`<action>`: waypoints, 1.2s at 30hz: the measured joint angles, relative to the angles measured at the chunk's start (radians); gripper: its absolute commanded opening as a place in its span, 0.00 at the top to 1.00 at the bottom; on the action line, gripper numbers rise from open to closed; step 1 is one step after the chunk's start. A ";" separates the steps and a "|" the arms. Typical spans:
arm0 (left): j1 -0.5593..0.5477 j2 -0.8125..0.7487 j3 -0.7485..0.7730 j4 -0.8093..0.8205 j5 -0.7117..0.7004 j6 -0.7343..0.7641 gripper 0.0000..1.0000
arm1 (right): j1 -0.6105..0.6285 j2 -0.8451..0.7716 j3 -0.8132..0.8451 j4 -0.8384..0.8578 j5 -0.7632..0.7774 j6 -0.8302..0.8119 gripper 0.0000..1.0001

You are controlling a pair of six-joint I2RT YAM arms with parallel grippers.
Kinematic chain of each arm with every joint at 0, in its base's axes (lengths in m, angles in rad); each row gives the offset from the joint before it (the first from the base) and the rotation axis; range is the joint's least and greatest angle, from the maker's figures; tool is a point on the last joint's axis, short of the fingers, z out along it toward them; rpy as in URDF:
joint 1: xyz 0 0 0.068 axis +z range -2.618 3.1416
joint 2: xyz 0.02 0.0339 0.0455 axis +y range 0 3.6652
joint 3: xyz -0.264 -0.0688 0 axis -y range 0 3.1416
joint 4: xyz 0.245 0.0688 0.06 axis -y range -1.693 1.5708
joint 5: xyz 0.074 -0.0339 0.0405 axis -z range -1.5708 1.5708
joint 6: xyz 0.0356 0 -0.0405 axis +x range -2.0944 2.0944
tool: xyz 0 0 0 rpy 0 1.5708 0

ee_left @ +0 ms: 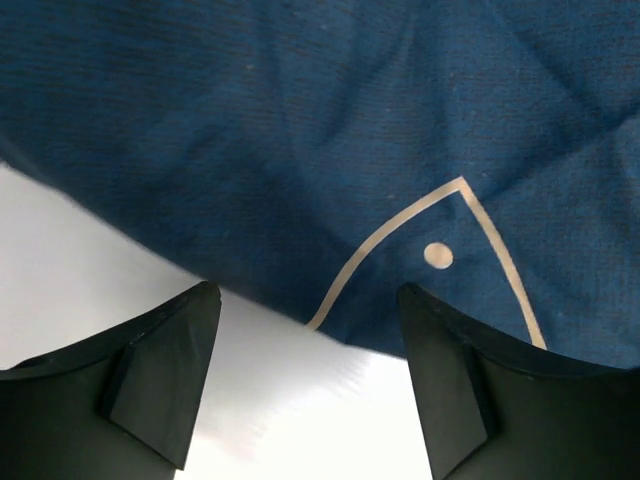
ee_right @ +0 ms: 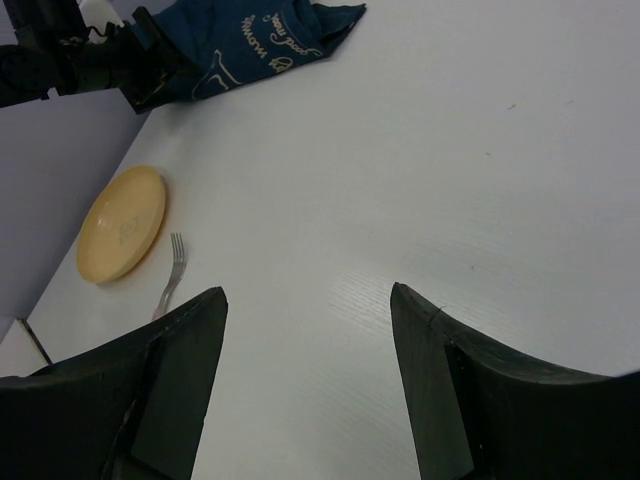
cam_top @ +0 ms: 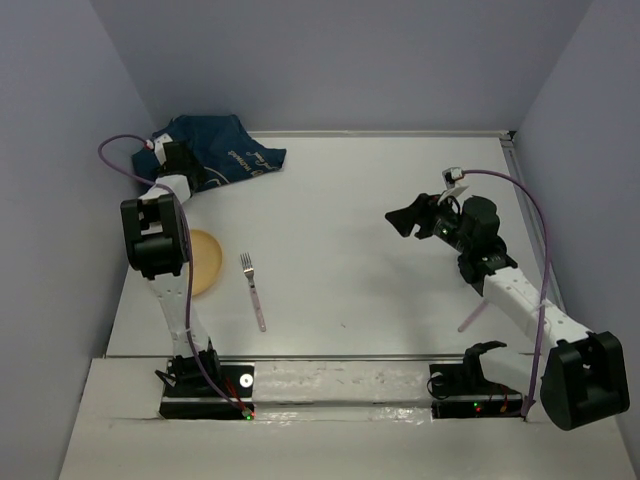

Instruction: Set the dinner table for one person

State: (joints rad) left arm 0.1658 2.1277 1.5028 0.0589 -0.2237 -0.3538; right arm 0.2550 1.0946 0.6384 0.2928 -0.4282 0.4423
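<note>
The dinner table (cam_top: 360, 200) is a wide white tabletop. A crumpled dark blue cloth mat (cam_top: 228, 150) with pale script lies at its back left corner. My left gripper (cam_top: 188, 165) hovers at the mat's near edge, open. In the left wrist view its fingers (ee_left: 165, 370) straddle the hem of the mat (ee_left: 350, 130) over bare table (ee_left: 290, 410), holding nothing. A yellow plate (cam_top: 203, 262) lies at the left, partly behind the left arm, with a fork (cam_top: 253, 290) to its right. My right gripper (cam_top: 400, 220) hangs open and empty above the table's right half.
The right wrist view takes in the plate (ee_right: 122, 222), the fork (ee_right: 172, 270), the mat (ee_right: 260, 40) and the left arm (ee_right: 90, 60). A slim pink-handled item (cam_top: 472, 316) pokes out from under the right arm. Grey walls enclose the table on three sides.
</note>
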 measured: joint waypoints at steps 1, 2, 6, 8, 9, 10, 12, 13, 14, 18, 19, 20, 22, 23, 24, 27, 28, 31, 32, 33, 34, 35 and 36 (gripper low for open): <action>0.000 0.011 0.011 -0.003 0.009 -0.006 0.20 | 0.000 0.003 0.000 0.000 -0.002 0.000 0.28; 0.002 0.027 0.026 -0.005 0.020 -0.014 0.23 | 0.000 0.006 0.000 0.000 -0.003 0.000 0.28; 0.005 0.068 0.057 -0.008 0.039 -0.036 0.35 | 0.000 0.015 0.000 0.000 -0.003 0.000 0.28; 0.006 0.069 0.058 -0.009 0.042 -0.042 0.42 | 0.000 0.015 0.000 0.000 -0.002 -0.001 0.28; 0.006 0.069 0.058 -0.010 0.042 -0.046 0.43 | 0.000 0.015 0.000 0.000 -0.002 -0.001 0.28; 0.007 0.069 0.058 -0.010 0.042 -0.050 0.45 | 0.000 0.015 0.000 0.000 -0.002 -0.001 0.28; 0.010 0.071 0.058 -0.011 0.042 -0.051 0.61 | 0.000 0.015 0.000 0.000 -0.002 -0.001 0.28; 0.011 0.073 0.058 -0.011 0.043 -0.052 0.72 | 0.000 0.015 0.000 0.000 -0.002 -0.001 0.28; 0.013 0.076 0.058 -0.010 0.047 -0.051 0.77 | 0.000 0.015 0.000 0.000 -0.002 -0.001 0.28; 0.013 0.080 0.058 0.001 0.065 -0.050 1.00 | 0.000 0.016 0.000 0.000 -0.002 -0.001 0.28; 0.013 0.080 0.058 0.002 0.071 -0.047 1.00 | 0.000 0.016 0.000 0.000 -0.002 -0.001 0.28; 0.012 0.080 0.058 0.003 0.073 -0.048 1.00 | 0.000 0.016 0.000 0.000 -0.002 -0.001 0.28; 0.011 0.080 0.058 0.005 0.080 -0.043 1.00 | 0.000 0.016 0.000 0.000 -0.002 -0.001 0.28; 0.008 0.080 0.058 0.006 0.085 -0.040 1.00 | 0.000 0.016 0.000 0.000 -0.002 0.000 0.28; 0.005 0.079 0.058 0.008 0.090 -0.039 1.00 | 0.000 0.016 0.000 0.000 -0.002 -0.001 0.28; -0.022 0.068 0.057 0.013 0.120 -0.040 1.00 | 0.000 0.021 0.000 0.000 -0.003 0.000 0.28; -0.040 0.061 0.057 0.012 0.133 -0.042 1.00 | 0.000 0.024 0.000 0.000 -0.003 0.000 0.28; -0.106 0.027 0.059 0.011 0.163 -0.049 1.00 | 0.000 0.029 0.000 0.000 -0.002 -0.001 0.27; -0.129 0.016 0.063 0.009 0.171 -0.052 1.00 | 0.000 0.030 0.000 0.000 -0.002 -0.001 0.27; -0.158 0.002 0.072 0.009 0.185 -0.057 1.00 | 0.000 0.032 0.000 0.000 -0.003 -0.001 0.27; -0.196 -0.015 0.087 0.009 0.203 -0.065 1.00 | 0.000 0.034 0.000 0.000 -0.002 -0.001 0.27; -0.227 -0.031 0.105 0.009 0.221 -0.080 1.00 | 0.000 0.035 0.000 -0.001 -0.002 -0.001 0.27; -0.253 -0.045 0.122 0.012 0.240 -0.097 1.00 | 0.000 0.036 0.000 0.000 -0.002 -0.001 0.27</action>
State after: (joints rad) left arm -0.0875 2.0823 1.6249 0.0708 0.0166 -0.4507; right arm 0.2550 1.1305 0.6388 0.2924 -0.4297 0.4412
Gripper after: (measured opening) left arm 0.019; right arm 0.731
